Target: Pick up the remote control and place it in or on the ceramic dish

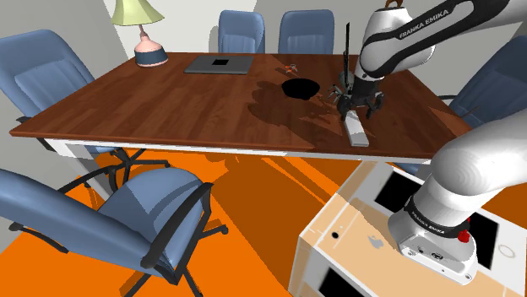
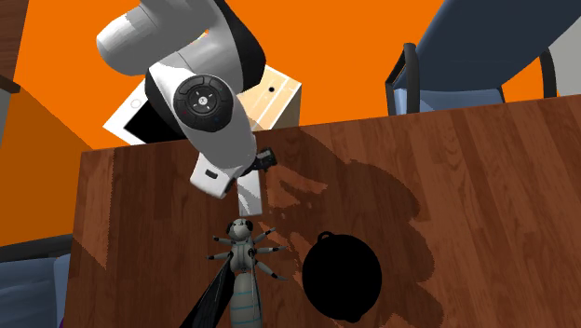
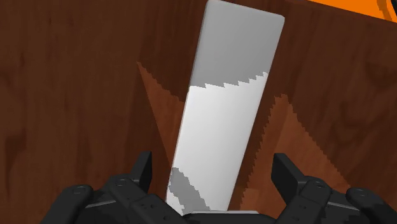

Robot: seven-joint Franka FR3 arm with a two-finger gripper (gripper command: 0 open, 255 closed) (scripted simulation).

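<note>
Remote: The long grey-white remote [image 3: 224,121] lies flat on the brown table [image 1: 169,101]. In the shoulder view it is right of the middle, near the table's front edge.

My claw: My claw [image 3: 215,173] is open and holds nothing. It hangs right over the remote. One finger [image 3: 144,170] stands by each long side, and neither one touches it.

My step: I think this is the grab. The lift and the trip to the dish are not done yet.

How to go down: I should drop straight down and keep the remote in the middle of the gap. The remote is thin and flat, so my fingertips must get almost to the table, or they will slide over its top.

How to squeeze: I should close slowly on the two long sides, so it does not spin or pop out.

Where I hold: In the shoulder view I seem nearer one end than the middle. If so, the far end may dip when I lift, so I should lift gently.

Dish: The black dish [image 1: 300,88] sits on the table up and to the left of the remote in the shoulder view, a little way off.

Bug toy: A big bug toy [image 2: 244,266] lies just left of the dish in the second exterior view. I should carry the remote high enough to pass over it.
</note>
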